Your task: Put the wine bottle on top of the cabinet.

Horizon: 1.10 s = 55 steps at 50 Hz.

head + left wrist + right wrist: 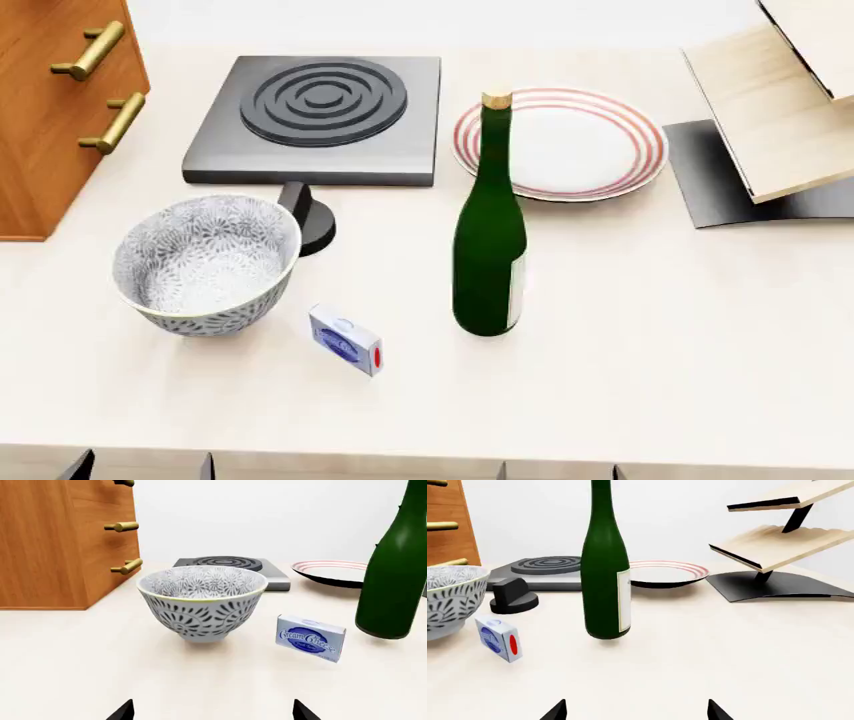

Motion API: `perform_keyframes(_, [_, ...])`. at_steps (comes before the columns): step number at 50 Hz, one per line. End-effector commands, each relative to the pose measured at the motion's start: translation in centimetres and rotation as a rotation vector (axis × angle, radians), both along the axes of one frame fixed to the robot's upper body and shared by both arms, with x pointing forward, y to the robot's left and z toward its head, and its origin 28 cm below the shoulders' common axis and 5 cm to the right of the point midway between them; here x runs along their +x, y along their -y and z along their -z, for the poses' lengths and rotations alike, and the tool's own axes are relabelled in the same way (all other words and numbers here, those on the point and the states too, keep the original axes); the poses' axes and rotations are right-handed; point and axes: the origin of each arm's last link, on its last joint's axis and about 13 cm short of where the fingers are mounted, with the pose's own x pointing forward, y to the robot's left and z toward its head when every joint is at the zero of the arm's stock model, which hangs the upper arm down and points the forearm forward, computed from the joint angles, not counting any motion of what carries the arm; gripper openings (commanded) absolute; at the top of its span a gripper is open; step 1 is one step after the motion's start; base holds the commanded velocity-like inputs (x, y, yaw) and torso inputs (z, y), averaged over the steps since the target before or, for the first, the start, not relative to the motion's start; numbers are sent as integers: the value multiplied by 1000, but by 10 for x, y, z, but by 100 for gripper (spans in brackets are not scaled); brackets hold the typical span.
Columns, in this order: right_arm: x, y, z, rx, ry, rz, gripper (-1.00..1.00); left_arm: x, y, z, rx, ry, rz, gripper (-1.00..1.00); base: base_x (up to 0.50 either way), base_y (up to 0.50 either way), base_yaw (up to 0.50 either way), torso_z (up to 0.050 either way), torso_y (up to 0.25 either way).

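Observation:
The dark green wine bottle point(489, 245) stands upright on the pale counter, cork on top, pale label on its right side. It also shows in the right wrist view point(606, 575) and at the edge of the left wrist view point(395, 570). The orange-brown cabinet point(54, 110) with brass bar handles stands at the far left; it also shows in the left wrist view point(60, 540). My left gripper point(212, 711) is open and empty, short of the bowl. My right gripper point(635, 711) is open and empty, short of the bottle. Both sit at the counter's near edge.
A patterned bowl point(203, 262) and a cream cheese box point(346, 341) lie left of the bottle. A black hotplate point(320, 115) with a knob point(310, 218), a red-rimmed plate point(567, 142) and a pale wooden rack point(781, 100) on a dark base stand behind.

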Motion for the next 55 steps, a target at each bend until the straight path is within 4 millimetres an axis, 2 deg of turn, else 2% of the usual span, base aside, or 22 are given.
perform_keyframes(1, [0,0,0,0,0,0,100,0,0,0,0,0,0,100,0,0,0,0,0])
perform_keyframes(13, [0,0,0,-2,-4,0,100,0,0,1,4,-6,7,100,0,0,0,0,0])
perform_keyframes(16, [1,0,1,-3,-6,0,100,0,1,3,65,-42,10,100,0,0,0,0,0])
perform_keyframes(18, [1,0,1,-2,-5,0,100,0,-1,-3,-23,19,1,100,0,0,0,0,0])
perform_keyframes(19, [1,0,1,-1,-3,-1,100,0,-1,-2,-27,-5,-9,100,0,0,0,0,0])
perform_keyframes(41, [-2,0,-3,0,14,14,100,-2,0,-4,11,29,20,100,0,0,0,0,0])
perform_keyframes(47, [-3,1,-5,-20,31,18,100,-6,2,-9,45,50,46,100,0,0,0,0,0])
perform_keyframes(53, [-3,0,-15,-23,63,14,100,-11,4,-27,52,101,63,100,0,0,0,0,0])
perform_keyframes(55, [-3,0,-18,-21,71,14,100,-10,5,-26,50,101,66,100,0,0,0,0,0])
